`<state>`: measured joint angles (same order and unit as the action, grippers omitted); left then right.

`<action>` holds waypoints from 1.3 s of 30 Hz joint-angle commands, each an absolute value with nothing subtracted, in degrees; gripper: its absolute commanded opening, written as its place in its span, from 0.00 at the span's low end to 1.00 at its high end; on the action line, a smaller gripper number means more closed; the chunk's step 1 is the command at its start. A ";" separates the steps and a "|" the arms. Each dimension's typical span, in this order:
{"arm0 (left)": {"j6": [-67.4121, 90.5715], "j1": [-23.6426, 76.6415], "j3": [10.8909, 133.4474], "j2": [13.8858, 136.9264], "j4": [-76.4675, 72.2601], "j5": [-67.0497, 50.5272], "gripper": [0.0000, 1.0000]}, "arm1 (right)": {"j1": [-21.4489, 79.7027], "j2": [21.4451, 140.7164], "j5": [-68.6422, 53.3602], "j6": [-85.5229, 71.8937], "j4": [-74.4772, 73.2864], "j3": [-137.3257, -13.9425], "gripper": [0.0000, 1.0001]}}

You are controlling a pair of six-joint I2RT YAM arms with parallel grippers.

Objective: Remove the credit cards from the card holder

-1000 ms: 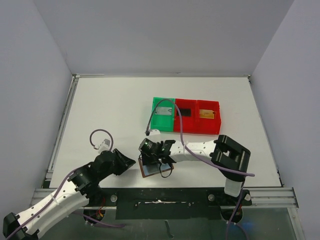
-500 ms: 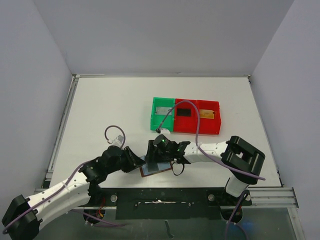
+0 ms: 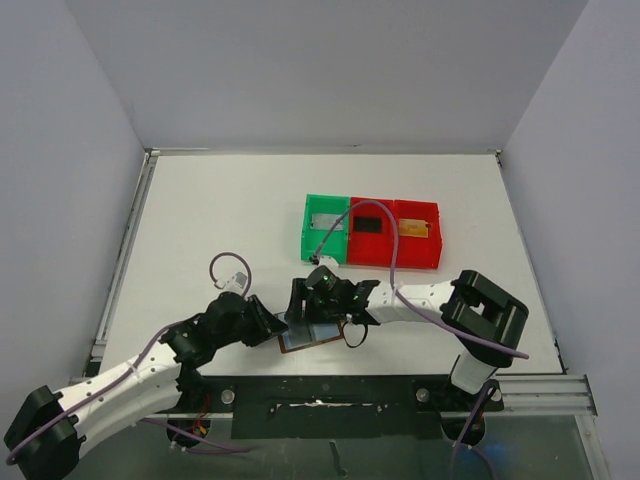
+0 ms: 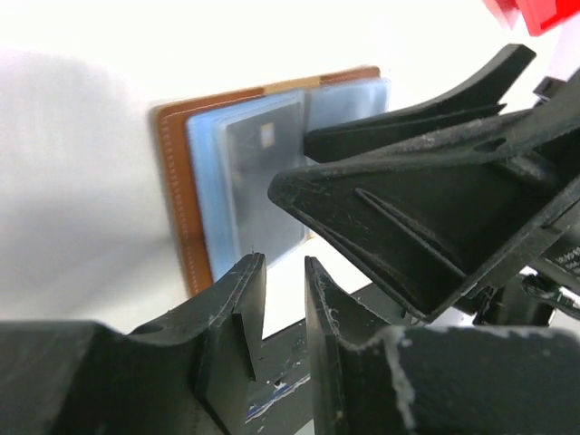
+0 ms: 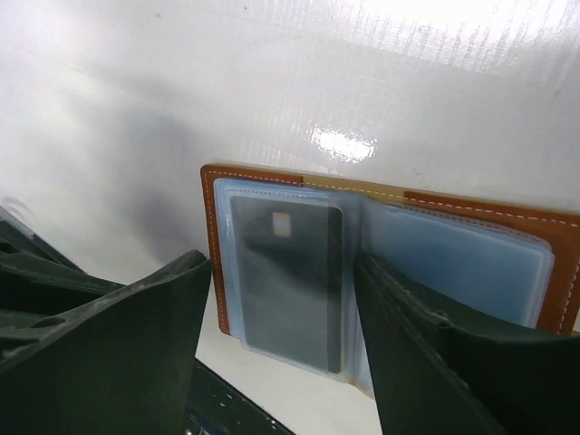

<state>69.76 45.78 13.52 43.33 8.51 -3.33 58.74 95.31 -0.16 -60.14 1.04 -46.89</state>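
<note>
Two right fingers (image 5: 118, 335) stand wide, straddling a dark card (image 5: 288, 272) without touching it; the right gripper (image 5: 281, 340) holds nothing. Beside it the left gripper (image 4: 283, 304) hovers, jaws nearly together and empty. The card sits in a clear sleeve (image 5: 453, 263) on one leaf of the open wallet (image 5: 210, 245), flat on the table (image 5: 136, 109) near the arm bases. It is probably light, stiff and slick, snug in soft plastic: pinch whichever edge the sleeve leaves exposed and pin the leather. Trays (image 3: 391, 240) beyond hold three cards (image 3: 368, 224).
</note>
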 commanded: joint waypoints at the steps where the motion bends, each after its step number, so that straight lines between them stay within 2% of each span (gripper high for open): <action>1: 71.68 45.88 18.11 37.84 19.66 5.58 0.25 | 60.98 97.39 6.30 -56.18 -12.40 -53.26 0.67; 5: 75.89 45.88 20.34 31.25 29.47 11.01 0.28 | 64.36 98.81 11.44 -53.51 -19.99 -61.11 0.72; 10: 77.35 45.80 22.75 25.18 36.28 15.09 0.29 | 66.14 99.77 17.16 -52.01 -27.98 -68.09 0.72; 16: 75.83 45.79 25.42 26.28 37.72 16.00 0.30 | 67.12 104.23 17.15 -49.88 -30.42 -71.98 0.73; 24: 74.79 45.79 24.97 26.68 35.86 14.53 0.30 | 67.49 111.90 15.96 -49.49 -33.69 -74.24 0.67; 30: 74.26 45.80 23.72 25.73 34.18 13.12 0.30 | 65.98 106.98 11.62 -50.92 -25.52 -66.87 0.56; 34: 72.23 45.79 22.16 27.07 28.93 9.35 0.30 | 62.93 101.64 4.66 -53.13 -13.31 -57.51 0.54; 39: 69.77 45.80 19.49 32.23 20.33 2.08 0.30 | 59.95 98.72 0.14 -55.60 -5.68 -50.94 0.52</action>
